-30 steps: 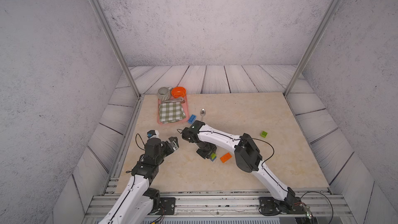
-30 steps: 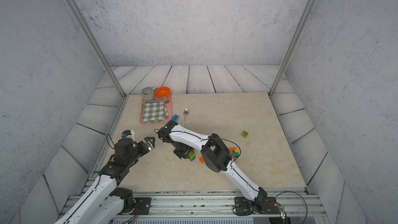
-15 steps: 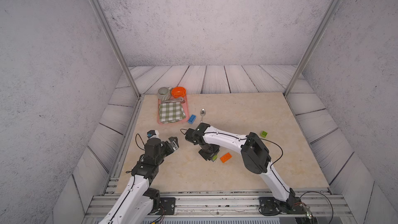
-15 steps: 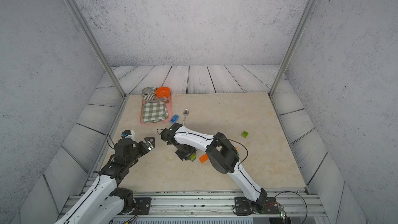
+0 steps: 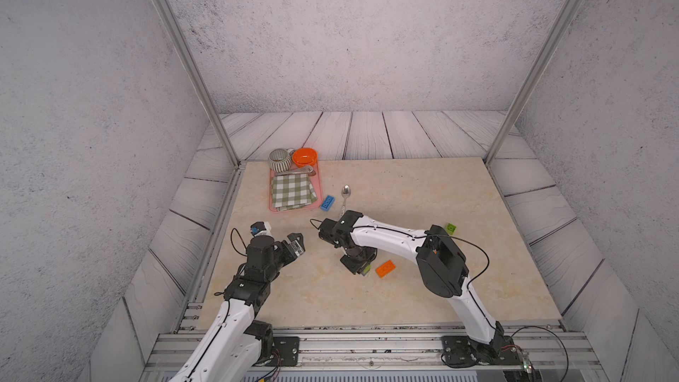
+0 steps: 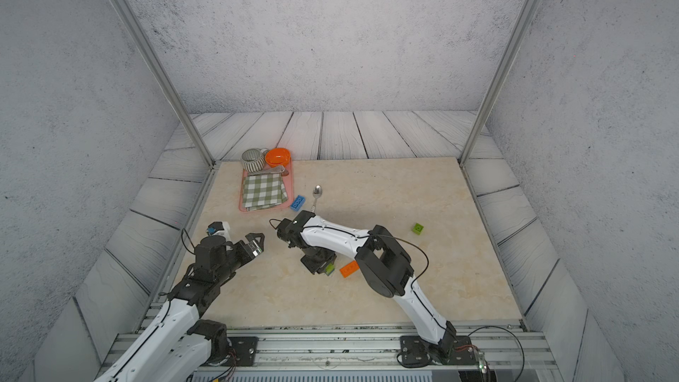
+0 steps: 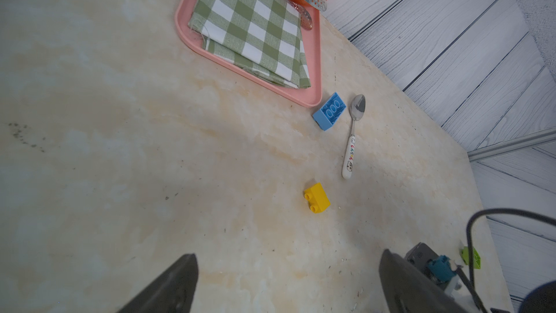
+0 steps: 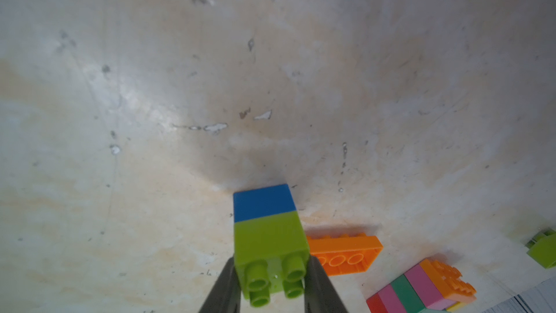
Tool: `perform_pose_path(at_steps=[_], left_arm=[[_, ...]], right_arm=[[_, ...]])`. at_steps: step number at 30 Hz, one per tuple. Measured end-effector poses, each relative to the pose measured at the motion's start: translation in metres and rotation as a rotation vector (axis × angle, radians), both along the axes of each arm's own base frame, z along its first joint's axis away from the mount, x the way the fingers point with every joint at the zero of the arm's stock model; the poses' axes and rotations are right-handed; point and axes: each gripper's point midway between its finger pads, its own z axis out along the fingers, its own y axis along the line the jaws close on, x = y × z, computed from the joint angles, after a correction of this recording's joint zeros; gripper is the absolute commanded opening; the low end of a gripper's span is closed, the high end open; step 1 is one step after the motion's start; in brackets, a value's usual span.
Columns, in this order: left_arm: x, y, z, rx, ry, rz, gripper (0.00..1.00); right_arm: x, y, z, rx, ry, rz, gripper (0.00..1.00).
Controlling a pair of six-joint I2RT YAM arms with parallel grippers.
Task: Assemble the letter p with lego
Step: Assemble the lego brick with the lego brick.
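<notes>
Right pincer (image 8: 270, 269) clamps the lime brick (image 8: 270, 242) by its flat sides, blue brick (image 8: 263, 203) joined beyond the tips. The plastic is probably light, stiff and slick. Left pincer (image 7: 285, 284) gapes empty.

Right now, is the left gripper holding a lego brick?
No, the left gripper is wide open, with nothing between the jaws.

The left arm (image 5: 235, 321) is bent at the elbow and reaches forward. The left gripper (image 5: 297, 245) is raised, with its jaws spread wide and nothing between them. The right arm (image 5: 385, 240) stretches low across toward the left, its wrist bent down. The right gripper (image 8: 270, 284) points downward, with its jaws pinched on a brick (image 8: 269, 236).
</notes>
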Motion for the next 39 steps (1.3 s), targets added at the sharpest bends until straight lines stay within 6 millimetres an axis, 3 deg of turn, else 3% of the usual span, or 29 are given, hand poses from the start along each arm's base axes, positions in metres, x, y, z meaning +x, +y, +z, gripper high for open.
perform_pose_path(at_steps=[10, 16, 21, 26, 32, 35, 39], left_arm=[[-0.001, 0.003, 0.003, 0.004, -0.012, 0.011, 0.98], [-0.003, 0.008, 0.008, 0.013, -0.027, 0.035, 0.98], [-0.004, 0.011, 0.011, 0.017, -0.038, 0.045, 0.98], [-0.005, 0.012, 0.014, 0.018, -0.051, 0.051, 0.98], [-0.005, 0.012, 0.016, 0.022, -0.06, 0.048, 0.98], [-0.005, 0.011, 0.015, 0.025, -0.058, 0.04, 0.98], [-0.003, 0.005, 0.01, 0.023, -0.04, 0.006, 0.98]], right_arm=[[-0.006, 0.006, 0.01, 0.059, -0.009, 0.179, 0.0], [-0.03, 0.022, 0.01, 0.064, -0.009, 0.346, 0.09], [-0.046, 0.032, 0.011, 0.071, -0.009, 0.448, 0.26], [-0.054, 0.035, 0.012, 0.111, -0.012, 0.485, 0.51], [-0.071, 0.029, -0.007, 0.143, 0.042, 0.497, 0.67], [-0.073, 0.028, 0.005, 0.194, 0.016, 0.498, 0.71], [-0.072, 0.026, 0.041, 0.331, -0.069, 0.486, 0.8]])
